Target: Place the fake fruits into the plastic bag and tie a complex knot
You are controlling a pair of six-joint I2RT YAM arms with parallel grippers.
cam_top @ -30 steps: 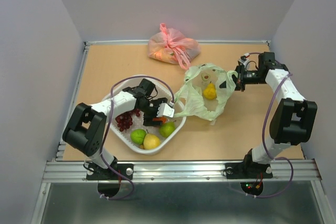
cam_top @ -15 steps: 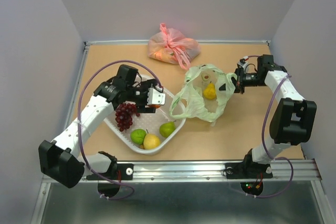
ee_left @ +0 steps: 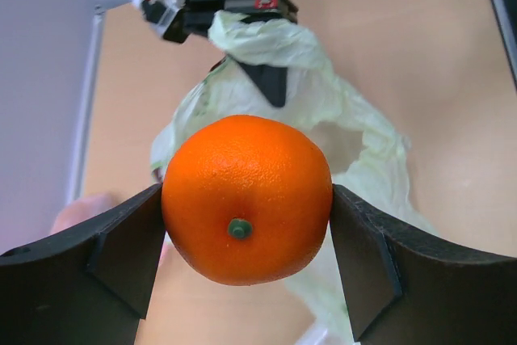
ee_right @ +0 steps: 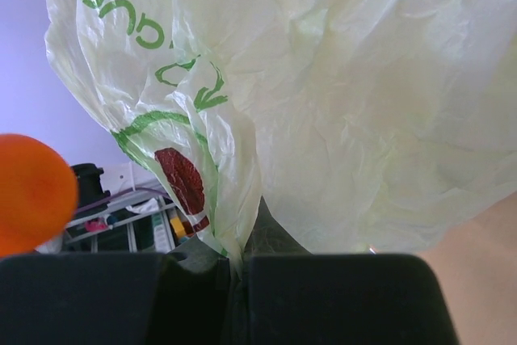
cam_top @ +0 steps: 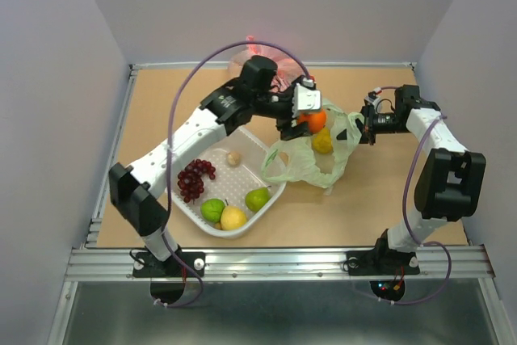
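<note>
- Left wrist: left claw point(ee_left: 246, 236) holds the orange point(ee_left: 246, 191) over the plastic bag point(ee_left: 323, 111); an off-centre release could miss the mouth.
- Right claw point(ee_right: 238, 276) pinches the bag's edge; slipping would collapse it.

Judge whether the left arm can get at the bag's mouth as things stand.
Probably yes: the left gripper, holding the orange, hangs right by the bag, whose rim the right gripper pinches up. The mouth gapes, with only a pear inside.
</note>
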